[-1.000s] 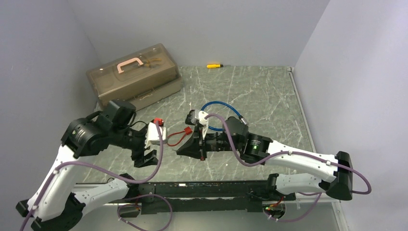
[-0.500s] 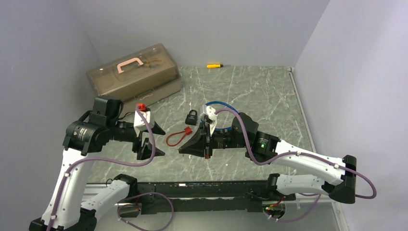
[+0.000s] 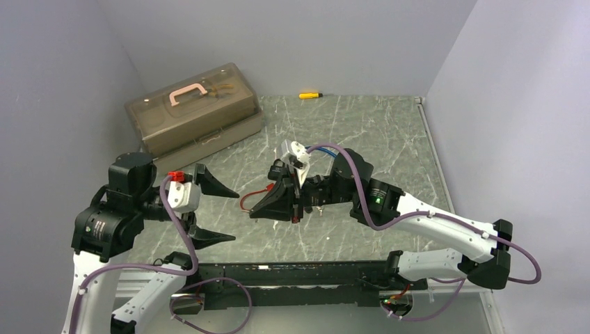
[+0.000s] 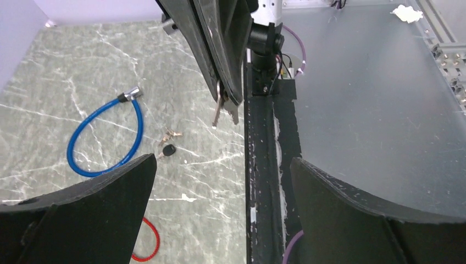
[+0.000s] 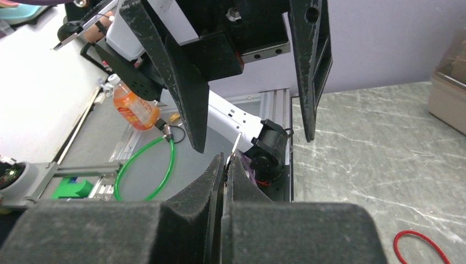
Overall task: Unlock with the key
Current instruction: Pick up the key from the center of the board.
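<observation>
My right gripper [image 3: 254, 212] is shut on a small silver key [image 5: 236, 142]. The key's blade [image 4: 218, 113] sticks out past the fingertips, above the table's front edge. My left gripper [image 3: 233, 217] stands wide open and empty a short way left of the key, facing it. Its two black fingers [image 5: 170, 71] frame the left wrist view. A small black padlock [image 3: 276, 168] lies on the table just behind the right gripper, largely hidden by it. A thin red cable loop [image 3: 252, 200] lies beside the padlock.
A blue cable lock [image 4: 104, 137] and a small bunch of spare keys [image 4: 167, 147] lie on the marbled table [image 3: 376, 132]. A brown toolbox with a pink handle [image 3: 195, 108] stands at the back left. A yellow screwdriver [image 3: 309, 94] lies by the back wall.
The left arm has risen and its jaws have spread wider. The right gripper, still shut on the key, has risen.
</observation>
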Tool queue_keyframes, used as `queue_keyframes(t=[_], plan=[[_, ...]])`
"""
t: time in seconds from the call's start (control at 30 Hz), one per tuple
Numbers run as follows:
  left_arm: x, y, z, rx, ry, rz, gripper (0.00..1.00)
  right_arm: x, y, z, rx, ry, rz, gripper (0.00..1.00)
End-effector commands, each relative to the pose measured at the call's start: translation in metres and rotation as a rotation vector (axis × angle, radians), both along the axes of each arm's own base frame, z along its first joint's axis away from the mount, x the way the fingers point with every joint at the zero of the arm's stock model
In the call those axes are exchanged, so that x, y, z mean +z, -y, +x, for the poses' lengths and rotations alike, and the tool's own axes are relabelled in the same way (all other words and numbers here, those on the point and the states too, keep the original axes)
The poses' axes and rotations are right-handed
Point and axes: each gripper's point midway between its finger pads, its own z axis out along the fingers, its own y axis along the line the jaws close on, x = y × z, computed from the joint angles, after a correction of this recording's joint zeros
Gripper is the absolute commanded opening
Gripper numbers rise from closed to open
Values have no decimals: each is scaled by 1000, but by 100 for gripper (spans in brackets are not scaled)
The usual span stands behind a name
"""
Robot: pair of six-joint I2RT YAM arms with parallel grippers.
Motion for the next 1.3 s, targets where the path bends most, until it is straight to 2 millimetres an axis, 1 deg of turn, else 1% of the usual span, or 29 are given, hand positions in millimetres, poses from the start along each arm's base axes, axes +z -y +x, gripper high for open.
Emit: queue_keyframes(t=[0.0, 0.1, 0.13, 0.2, 0.23, 0.27, 0.33, 0.43, 0.5, 0.53, 0.57, 0.63, 0.7, 0.87, 1.0, 1.1, 1.2, 1.27], plan=[[24, 4, -8, -36, 96, -93, 99, 26, 5, -15, 84, 32, 66, 0], [32, 4, -11, -32, 134, -121, 89, 27, 9, -25, 127, 48, 91, 0], [34, 3, -13, -36, 145, -126, 83, 28, 10, -26, 135, 57, 96, 0], [37, 3, -17, -54, 166, -134, 64, 29, 13, -30, 149, 83, 99, 0], [38, 3, -19, -60, 172, -136, 56, 30, 14, -31, 154, 108, 105, 0], [39, 3, -21, -66, 173, -140, 50, 31, 16, -32, 159, 128, 108, 0], [42, 3, -22, -70, 186, -148, 45, 33, 18, -34, 169, 171, 117, 0], [43, 4, -24, -83, 189, -157, 46, 34, 18, -35, 172, 222, 121, 0], [39, 4, -28, -109, 185, -160, 50, 32, 17, -35, 177, 232, 106, 0], [37, 4, -28, -118, 184, -161, 58, 31, 16, -35, 183, 232, 98, 0], [36, 4, -29, -120, 182, -161, 63, 29, 14, -36, 188, 230, 93, 0], [33, 5, -26, -119, 174, -160, 76, 28, 12, -36, 191, 230, 91, 0], [30, 6, -24, -122, 162, -161, 79, 27, 9, -36, 188, 233, 96, 0], [32, 8, -21, -140, 133, -175, 78, 23, -1, -33, 184, 242, 95, 0], [33, 8, -25, -162, 137, -181, 74, 22, -8, -31, 187, 246, 103, 0], [30, 8, -28, -178, 126, -179, 71, 25, -12, -29, 181, 256, 116, 0], [28, 8, -29, -183, 114, -177, 71, 28, -14, -25, 153, 268, 130, 0], [25, 8, -30, -184, 110, -174, 74, 30, -14, -22, 136, 274, 138, 0]])
